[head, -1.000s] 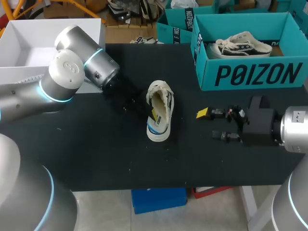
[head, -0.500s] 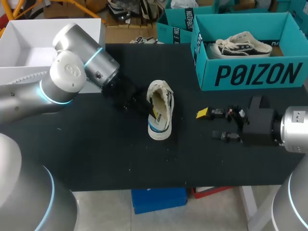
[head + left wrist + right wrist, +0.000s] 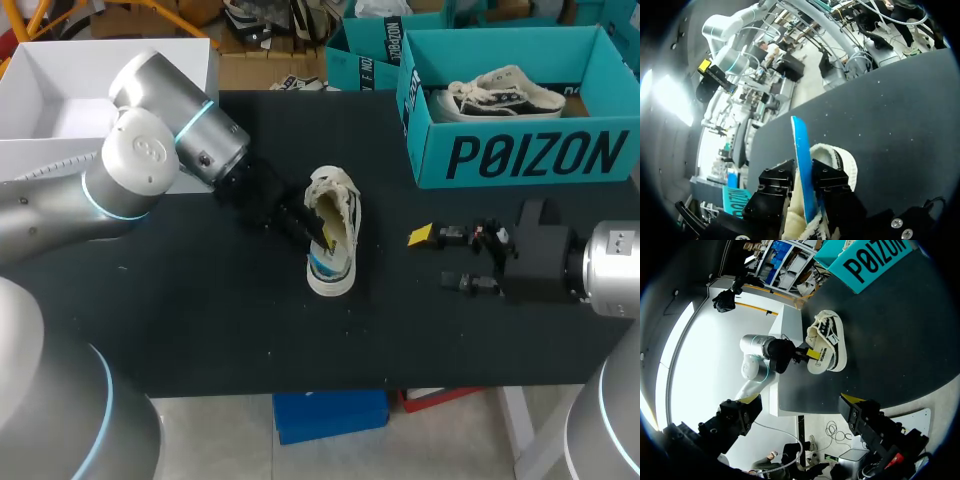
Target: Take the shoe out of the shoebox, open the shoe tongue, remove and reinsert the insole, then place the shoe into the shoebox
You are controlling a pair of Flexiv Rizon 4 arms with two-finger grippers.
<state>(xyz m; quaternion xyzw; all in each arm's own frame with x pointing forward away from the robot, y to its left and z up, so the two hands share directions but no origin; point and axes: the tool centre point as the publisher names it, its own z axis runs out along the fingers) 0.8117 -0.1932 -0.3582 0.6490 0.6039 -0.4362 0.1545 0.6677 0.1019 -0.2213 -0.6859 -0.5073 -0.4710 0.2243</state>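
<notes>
Shoe (image 3: 331, 232) lies on the table (image 3: 200, 320), left tool (image 3: 803, 179) clamped on its blue insole (image 3: 799, 145), right tool (image 3: 442, 260) open and apart beside it, a teal shoebox (image 3: 520, 155) holding another shoe (image 3: 505, 95) behind, a white box (image 3: 60, 105) far left.

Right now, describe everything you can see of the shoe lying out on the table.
The shoe is a cream low sneaker with a fuzzy-looking collar and white and black marks on its side. It lies on the black table near the middle, apart from the teal shoebox, opening upward. The left gripper is at its opening, shut on a thin blue insole standing on edge, partly out of the shoe.
</notes>
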